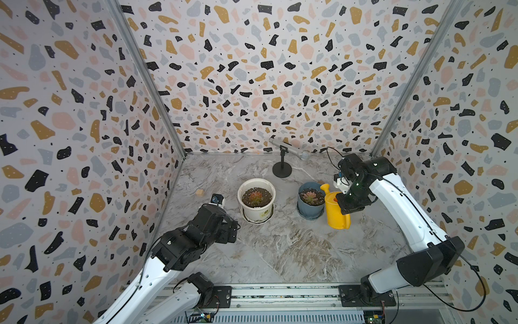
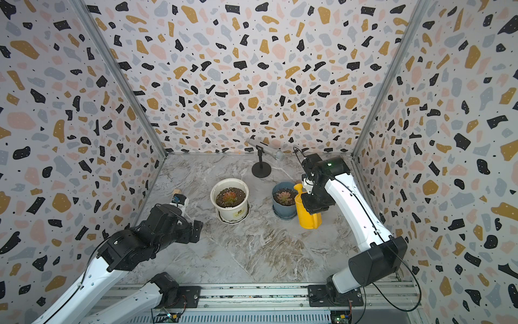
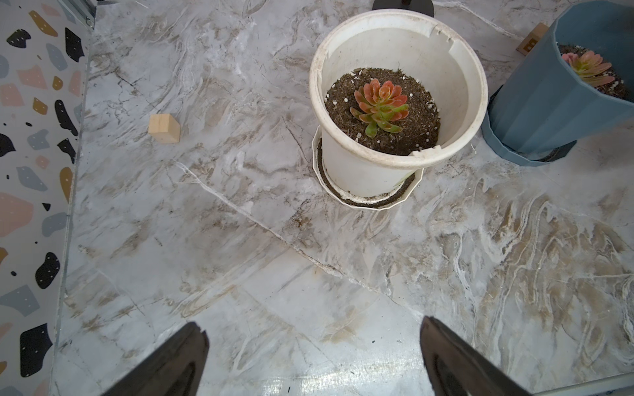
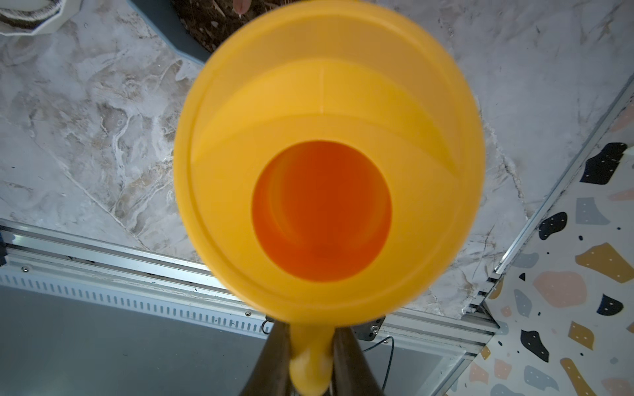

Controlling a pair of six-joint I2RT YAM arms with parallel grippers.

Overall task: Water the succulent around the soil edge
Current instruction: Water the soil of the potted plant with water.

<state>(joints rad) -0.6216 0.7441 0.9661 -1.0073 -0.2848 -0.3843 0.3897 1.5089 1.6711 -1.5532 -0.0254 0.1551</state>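
Pouring looks like the step about to start. In both top views the right tool (image 1: 347, 209) is pressed onto the handle of a yellow watering can (image 1: 335, 217). The can stands upright just beside the blue-grey pot (image 1: 305, 211); whether it rests on the bench (image 1: 280, 246) or hangs just above it I cannot tell. Its spout (image 1: 325, 187) reaches the pot rim on the can's side. The succulent (image 1: 309, 196) sits in the middle of that pot, ringed by the soil edge (image 1: 319, 199), so the plant lies just beyond the spout, away from the right tool. A white pot (image 1: 256, 214) with a similar rosette stands well apart, nearer the left arm. A microphone (image 1: 290, 148) on a stand is behind.

From the left wrist, the left tool (image 3: 312, 331) is spread wide and empty above bare bench. The white pot is ahead of it and the blue-grey pot is cut off at the frame's edge. A wooden block (image 3: 164, 127) lies apart.

From the right wrist, two dark fingers (image 4: 274, 363) pinch the yellow handle. The can's open mouth fills the view, and I cannot tell if water is inside. Soil and a strip of blue-grey rim show past the can.

Next, I judge, the can must tip toward the pot with the spout over the outer soil ring. It then needs to travel round that ring, keeping the stream off the leaves.
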